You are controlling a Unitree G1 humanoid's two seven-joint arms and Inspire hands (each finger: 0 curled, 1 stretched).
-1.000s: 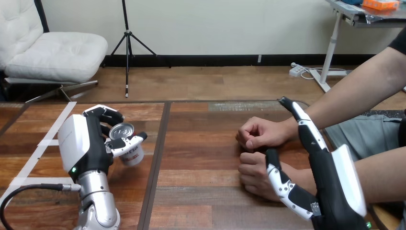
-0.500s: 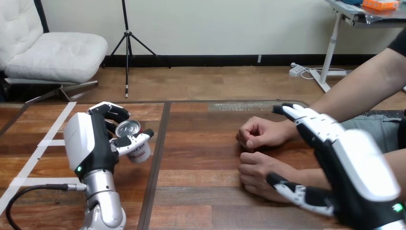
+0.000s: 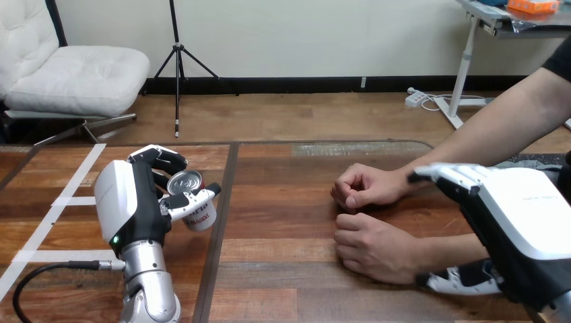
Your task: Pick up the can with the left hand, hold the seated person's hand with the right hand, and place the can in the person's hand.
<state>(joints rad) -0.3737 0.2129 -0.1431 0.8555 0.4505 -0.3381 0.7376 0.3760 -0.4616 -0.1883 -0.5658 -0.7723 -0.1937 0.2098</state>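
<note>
One brown wooden table (image 3: 283, 269): the robot's right hand (image 3: 518, 229), fingers straight and spread wide, arches over the forearm behind the person's nearer fist (image 3: 374, 249); at the view's left, the left hand (image 3: 131, 205) clasps a small, tilted, silver-topped can (image 3: 195, 212).

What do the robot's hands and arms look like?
The left hand and right hand are black, each with a white shell on its back and black-and-white jointed fingers. The left forearm is silver and rounded, with a small green light near the wrist.
</note>
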